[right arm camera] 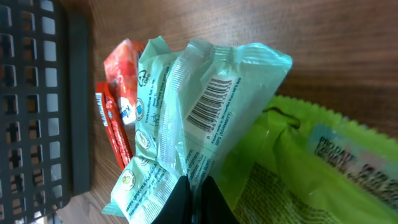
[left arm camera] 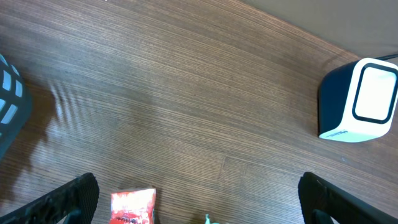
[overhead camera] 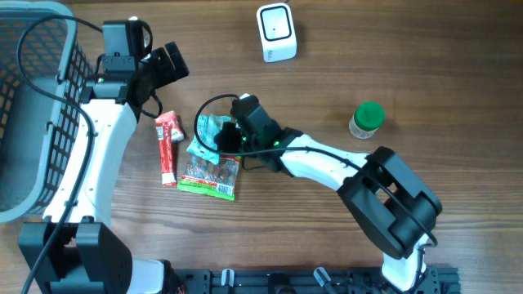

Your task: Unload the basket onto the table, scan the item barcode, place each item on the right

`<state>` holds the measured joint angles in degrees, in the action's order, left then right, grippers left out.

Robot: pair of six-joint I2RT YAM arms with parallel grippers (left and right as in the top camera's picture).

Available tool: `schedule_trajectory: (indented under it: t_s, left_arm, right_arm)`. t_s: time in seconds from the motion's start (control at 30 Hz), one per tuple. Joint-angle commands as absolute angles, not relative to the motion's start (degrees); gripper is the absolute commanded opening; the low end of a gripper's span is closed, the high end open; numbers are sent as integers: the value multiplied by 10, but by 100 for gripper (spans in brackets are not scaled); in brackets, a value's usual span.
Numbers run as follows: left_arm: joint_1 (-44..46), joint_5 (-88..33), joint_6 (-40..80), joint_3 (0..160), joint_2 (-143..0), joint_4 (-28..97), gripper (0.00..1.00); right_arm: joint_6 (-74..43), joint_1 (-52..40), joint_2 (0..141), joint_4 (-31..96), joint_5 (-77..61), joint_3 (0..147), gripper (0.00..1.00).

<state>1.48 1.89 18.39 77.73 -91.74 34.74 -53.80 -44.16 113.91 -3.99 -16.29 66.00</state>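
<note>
Overhead view: a pale mint-green crinkled plastic packet is seen near the middle of the wooden table, overlapping the upper edge of a lime-green printed snack bag and pinched by the clenched right gripper. A slim red stick packet lies just to the left, a white box-shaped barcode scanner with a dark-framed window stands well apart at the top, a small green-lidded jar stands to the right, and a grey mesh basket occupies the left edge. The left gripper is held beside the basket, released. Left wrist view: the left gripper is shown with its jaws spread wide and nothing between them; the end of the red packet appears at the lower edge and the scanner at the right, its small lettering too fine to be read. Right wrist view: the mint packet is shown tilted and creased, grasped at its lower edge by the shut right gripper. A black barcode on a white panel is turned towards the camera; the print beneath it and the round emblems along the edge cannot be read. The lettering on the lime-green bag is blurred. The red packet and the basket are seen behind.
</note>
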Motion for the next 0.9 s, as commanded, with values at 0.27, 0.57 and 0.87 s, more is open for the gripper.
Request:
schedule_trajectory:
  t_s: [0.27,0.57,0.87]
  left_arm:
    - [15,25,185,777,-922,346,100]
    - [15,25,185,777,-922,346,100]
    - [15,24,185,777,-922,330,100]
  right_arm:
    - [-336,-303,1029,199,-178,659,4]
    - [-392,-287,1030,242,-113,614,4]
    - [-338,-272,1025,260,-129,630,43]
